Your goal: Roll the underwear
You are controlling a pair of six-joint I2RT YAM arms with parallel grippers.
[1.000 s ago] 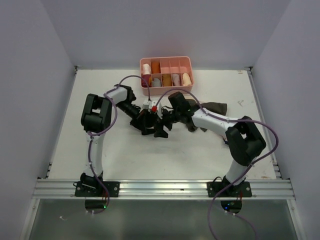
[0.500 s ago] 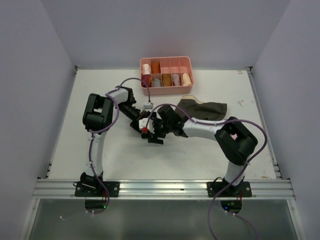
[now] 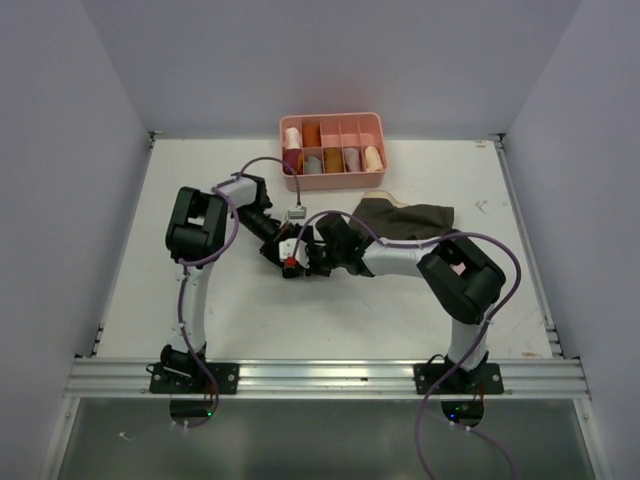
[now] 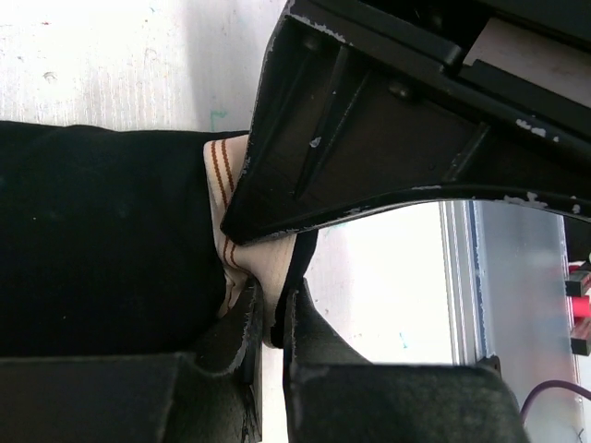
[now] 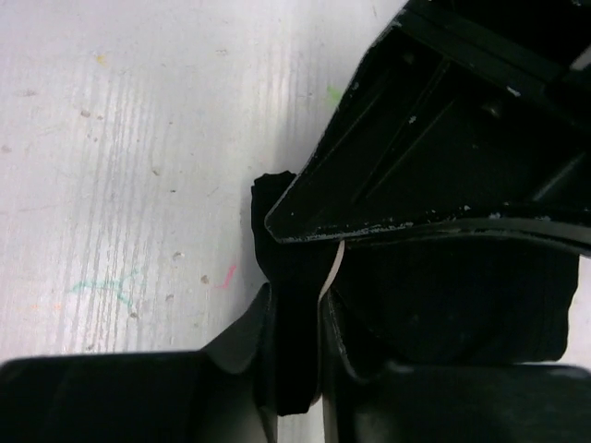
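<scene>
— Where are your left fingers (image 4: pixel 242 323)?
— Clamped on the beige waistband (image 4: pixel 226 198) of the underwear (image 4: pixel 102 240), which lies mid-desk (image 3: pixel 400 300) between your two arms.
— And your right fingers (image 5: pixel 245 346)?
— Pinching a fold of its black cloth. The olive garment (image 3: pixel 415 215) lies further right, behind that arm.

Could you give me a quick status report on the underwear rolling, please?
Left gripper shut on underwear, at the waistband. Right gripper shut on its black cloth. Olive garment lies further back, not gripped.
</scene>
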